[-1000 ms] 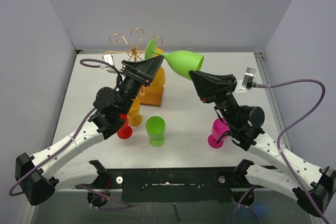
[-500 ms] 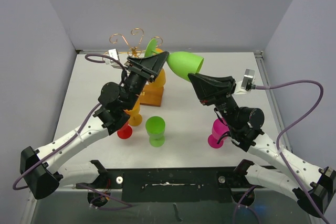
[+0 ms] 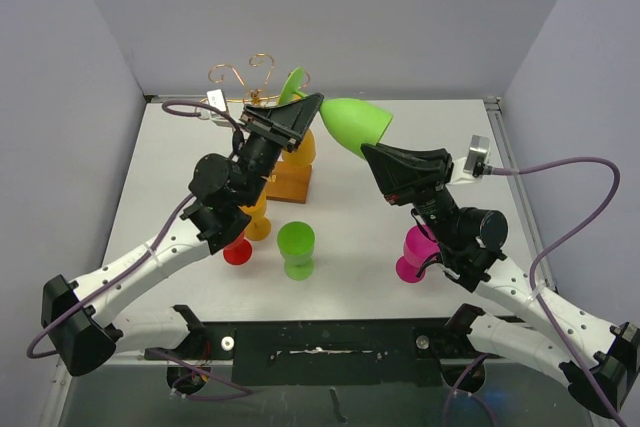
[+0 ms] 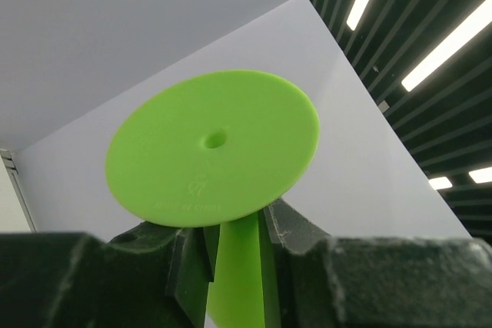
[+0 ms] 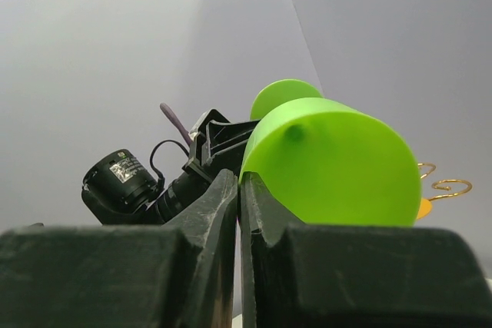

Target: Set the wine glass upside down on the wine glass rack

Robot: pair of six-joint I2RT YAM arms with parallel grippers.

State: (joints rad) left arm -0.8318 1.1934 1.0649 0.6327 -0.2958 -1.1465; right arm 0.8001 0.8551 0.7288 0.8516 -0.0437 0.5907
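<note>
Wrist views show the left hand [image 4: 234, 236] clamping the stem of the lime-green plastic wine glass [image 4: 211, 147], right hand [image 5: 240, 190] pinching its rim above the gold wire rack [image 3: 257, 97]; a mistimed release could drop it.

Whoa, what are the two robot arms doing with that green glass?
They are holding one green wine glass up in the air together, lying sideways. The right gripper pinches the rim of its bowl, and the left gripper grips its stem just under the round foot. The gold wire rack stands close by, and the glass is not hanging on it yet.
</note>
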